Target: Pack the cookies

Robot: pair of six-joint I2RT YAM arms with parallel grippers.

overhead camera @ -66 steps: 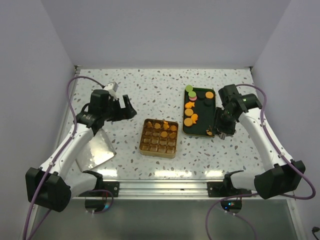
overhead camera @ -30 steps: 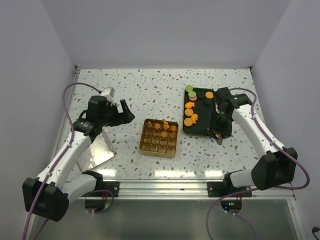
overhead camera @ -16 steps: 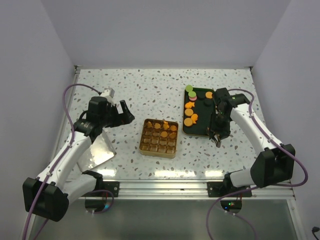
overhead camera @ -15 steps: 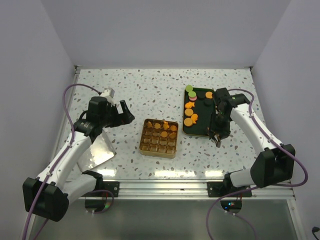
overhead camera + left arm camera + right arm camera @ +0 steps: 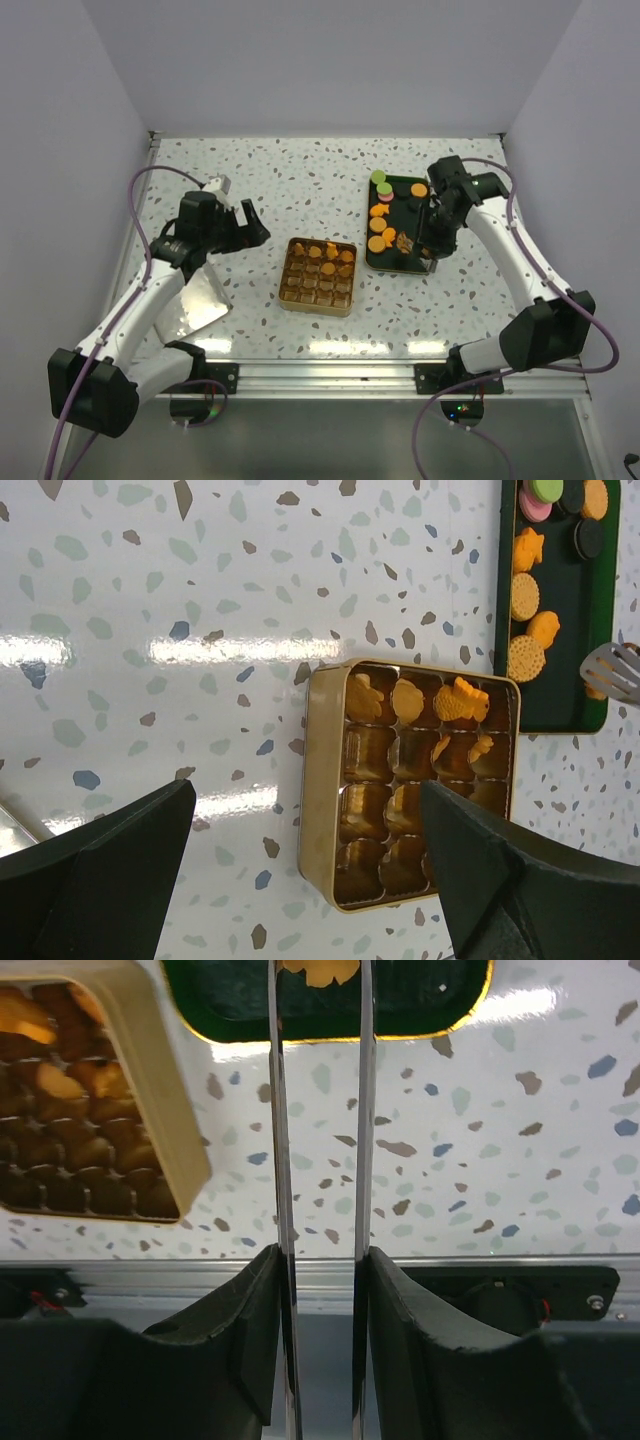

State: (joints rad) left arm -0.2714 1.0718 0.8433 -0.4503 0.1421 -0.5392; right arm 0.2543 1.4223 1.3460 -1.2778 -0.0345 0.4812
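Right gripper [image 5: 318, 1260] is squeezing slim metal tongs [image 5: 280, 1110] around a flat orange cookie [image 5: 318, 969]; loose pinch is risking a drop. Left gripper [image 5: 307, 790] is hanging, fingers spread wide.

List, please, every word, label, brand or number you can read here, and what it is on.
None readable: no text shows on the gold tin, the green tray, the tongs or the table.
Any embossing on the cookies is too small to read.

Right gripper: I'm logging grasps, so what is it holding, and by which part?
The right gripper clamps metal tongs across both arms, well back from the tips; an orange cookie shows between the blades.
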